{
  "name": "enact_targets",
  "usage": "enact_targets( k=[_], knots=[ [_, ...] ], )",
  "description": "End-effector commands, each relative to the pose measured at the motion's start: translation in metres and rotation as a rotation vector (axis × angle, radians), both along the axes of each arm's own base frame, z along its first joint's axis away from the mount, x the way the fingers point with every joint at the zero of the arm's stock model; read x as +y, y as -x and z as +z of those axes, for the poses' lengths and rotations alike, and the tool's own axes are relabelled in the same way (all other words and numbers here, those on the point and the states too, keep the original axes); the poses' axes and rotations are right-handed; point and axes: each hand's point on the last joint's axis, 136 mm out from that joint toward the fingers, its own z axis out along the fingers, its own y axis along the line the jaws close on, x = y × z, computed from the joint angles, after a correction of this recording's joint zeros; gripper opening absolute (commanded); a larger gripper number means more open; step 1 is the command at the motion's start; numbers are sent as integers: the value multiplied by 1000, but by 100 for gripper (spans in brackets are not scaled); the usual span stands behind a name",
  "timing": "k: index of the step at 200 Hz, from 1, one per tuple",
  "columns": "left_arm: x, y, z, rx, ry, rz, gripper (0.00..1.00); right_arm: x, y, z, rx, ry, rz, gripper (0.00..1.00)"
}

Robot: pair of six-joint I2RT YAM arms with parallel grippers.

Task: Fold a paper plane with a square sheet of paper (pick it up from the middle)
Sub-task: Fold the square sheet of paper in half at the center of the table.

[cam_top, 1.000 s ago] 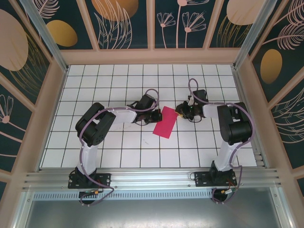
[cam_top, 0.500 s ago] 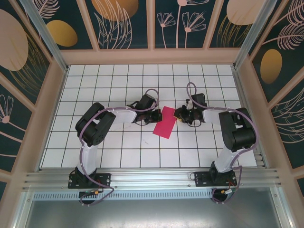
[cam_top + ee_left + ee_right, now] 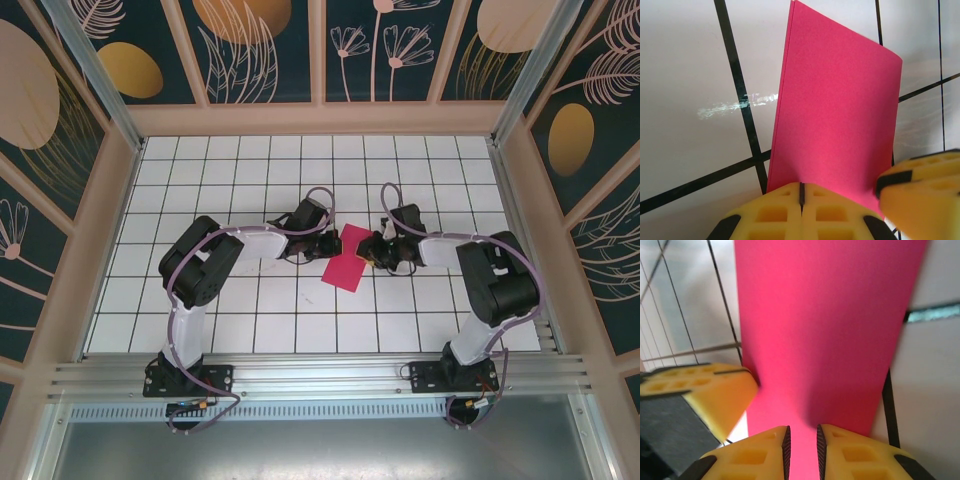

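At the near edge of the worktop (image 3: 200, 300), my two arms rise from a metal rail (image 3: 300, 375) and bend inward toward the middle of the white grid.

There the paper (image 3: 345, 264) lies flat. It is a magenta-pink oblong with its long sides running near to far and its far end leaning a little to the right. From my left wrist I see a doubled edge along one long side, two layers lying one on the other.

My left pincer (image 3: 328, 243) comes in from the left at the far part of the paper's left edge. It is clenched, the yellow fingers pressed together with only a seam between them. The paper's edge runs right up to those tips and under them. I cannot tell whether it is pinched or only pressed down.

My right pincer (image 3: 372, 250) comes in from the right at the far part of the right edge, facing the left one across the paper. Its fingers are a narrow slit apart, with pink showing through the slit. They sit over the paper's margin and do not clamp it. The two pincers are close together, with only the width of the paper between them.

Beyond them the tiles run bare to the far wall (image 3: 320, 50), dark panels painted with leaves and flowers.
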Motion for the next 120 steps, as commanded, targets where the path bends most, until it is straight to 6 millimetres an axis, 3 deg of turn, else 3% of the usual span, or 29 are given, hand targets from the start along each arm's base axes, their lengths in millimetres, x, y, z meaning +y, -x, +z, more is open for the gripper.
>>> enact_targets(
  k=[1,16,57,88,120],
  knots=[
    [30,30,-48,129,-160,-2,2,-4,11,-15,45,12,-30,24],
    [30,31,-48,127,-162,-3,2,-3,14,-13,44,6,-27,24],
    [31,31,-48,130,-160,0,2,9,19,17,-13,-54,22,25],
    [30,31,-48,131,-159,-3,2,15,36,4,27,-56,52,25],
    [30,31,-48,131,-158,-1,2,7,47,-14,70,-9,31,25]
  ],
)
